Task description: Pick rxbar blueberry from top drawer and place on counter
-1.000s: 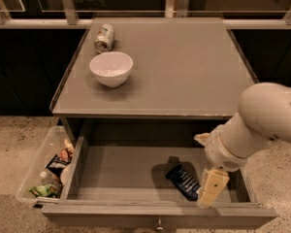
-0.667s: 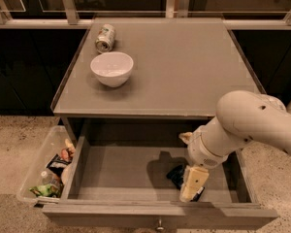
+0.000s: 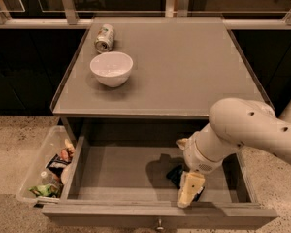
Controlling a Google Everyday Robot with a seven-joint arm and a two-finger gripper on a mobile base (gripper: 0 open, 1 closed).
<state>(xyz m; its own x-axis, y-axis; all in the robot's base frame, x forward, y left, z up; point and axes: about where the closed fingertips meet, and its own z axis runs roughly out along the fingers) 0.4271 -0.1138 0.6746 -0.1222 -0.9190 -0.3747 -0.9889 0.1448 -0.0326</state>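
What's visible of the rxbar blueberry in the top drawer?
Only part of the rxbar blueberry shows: a small, flat, dark packet lying on the floor of the open top drawer, right of centre, near the front panel. The gripper sits over it and hides most of it; whether they touch cannot be told. No lettering is readable.
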